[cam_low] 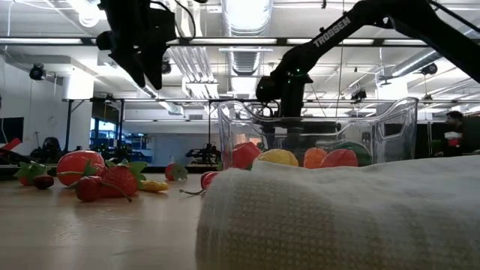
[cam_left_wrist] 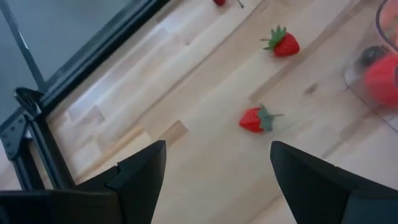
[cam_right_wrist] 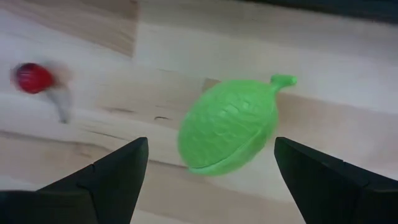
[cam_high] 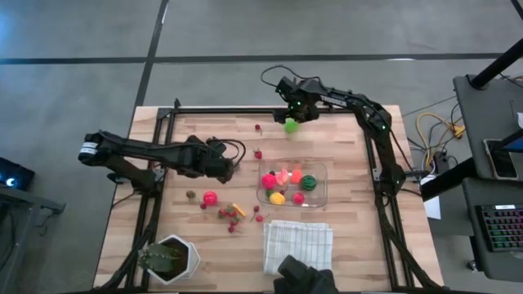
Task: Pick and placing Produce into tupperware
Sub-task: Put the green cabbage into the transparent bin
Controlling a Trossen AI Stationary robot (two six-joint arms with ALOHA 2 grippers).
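Fingers (cam_right_wrist: 115, 180) of the right gripper (cam_high: 292, 110): spread apart, empty, poised over a bright green toy fruit (cam_right_wrist: 229, 134) lying on the bare wood near the tabletop's far edge; nothing grasped.
Fingers (cam_left_wrist: 140, 171) of the left gripper (cam_high: 231, 167): likewise spread and empty, above the wood left of the tupperware (cam_high: 320, 196), with two small red strawberries (cam_left_wrist: 254, 119) on the boards just ahead.

Near edge: white hexagonal pot with green plant (cam_high: 170, 259) at the near left corner; folded white cloth (cam_high: 297, 245) right of centre.
Middle, left part: loose produce — pink ball (cam_high: 211, 198), yellow piece (cam_high: 238, 209), scattered red berries (cam_high: 232, 220).
Middle, right of centre: tupperware, clear, upright, just beyond the cloth, holding pink, orange, yellow, red and striped dark green pieces.
Farther: single red berries on the wood (cam_high: 258, 153) between the tupperware and the far edge; a small red one (cam_right_wrist: 32, 78) beside the green fruit.
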